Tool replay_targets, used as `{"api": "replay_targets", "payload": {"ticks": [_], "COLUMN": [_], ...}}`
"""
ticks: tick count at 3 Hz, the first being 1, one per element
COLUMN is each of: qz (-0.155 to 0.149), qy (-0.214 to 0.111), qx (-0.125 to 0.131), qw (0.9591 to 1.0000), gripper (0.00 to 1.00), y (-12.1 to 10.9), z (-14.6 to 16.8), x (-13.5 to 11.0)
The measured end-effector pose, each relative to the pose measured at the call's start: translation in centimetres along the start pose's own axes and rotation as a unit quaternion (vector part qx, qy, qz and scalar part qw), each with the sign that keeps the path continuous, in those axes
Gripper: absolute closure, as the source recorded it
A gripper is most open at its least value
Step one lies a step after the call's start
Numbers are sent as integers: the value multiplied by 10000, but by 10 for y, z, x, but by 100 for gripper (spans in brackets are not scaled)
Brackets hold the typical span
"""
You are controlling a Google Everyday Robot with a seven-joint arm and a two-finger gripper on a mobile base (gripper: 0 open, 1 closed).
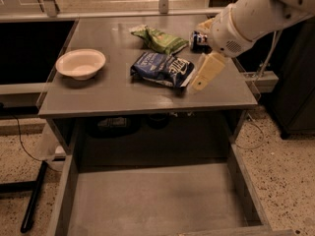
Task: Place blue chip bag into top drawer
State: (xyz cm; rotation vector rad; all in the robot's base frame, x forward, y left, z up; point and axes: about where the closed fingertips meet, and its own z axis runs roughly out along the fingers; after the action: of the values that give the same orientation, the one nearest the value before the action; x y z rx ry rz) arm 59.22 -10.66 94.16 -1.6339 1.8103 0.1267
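gripper [201, 82] hovers just beside blue chip bag [160, 69], bag's long axis pointing at it; grip state, wide open and empty tbh

The blue chip bag [162, 69] is crinkled glossy foil, the table [113, 91] and top drawer [147, 200] look smooth matt grey, and the gripper [202, 80], just right of the bag, looks like smooth cream plastic.

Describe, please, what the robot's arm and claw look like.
The arm is a thick, smooth white tube ending in a rounded white wrist housing with a patch of small holes. The claw, beside the blue chip bag over the table, is pale cream, flat and wedge-shaped.
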Motion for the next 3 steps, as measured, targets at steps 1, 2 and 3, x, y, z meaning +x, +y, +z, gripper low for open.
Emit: {"api": "replay_targets", "payload": {"ticks": [1, 2, 3], "qz": [248, 489, 706], "qy": [-156, -313, -452], "qx": [-8, -141, -312], "qw": [9996, 9982, 9960], "gripper": [0, 0, 0], "y": [-23, -34, -42], "z": [35, 60, 88], "x": [0, -2, -3]}}
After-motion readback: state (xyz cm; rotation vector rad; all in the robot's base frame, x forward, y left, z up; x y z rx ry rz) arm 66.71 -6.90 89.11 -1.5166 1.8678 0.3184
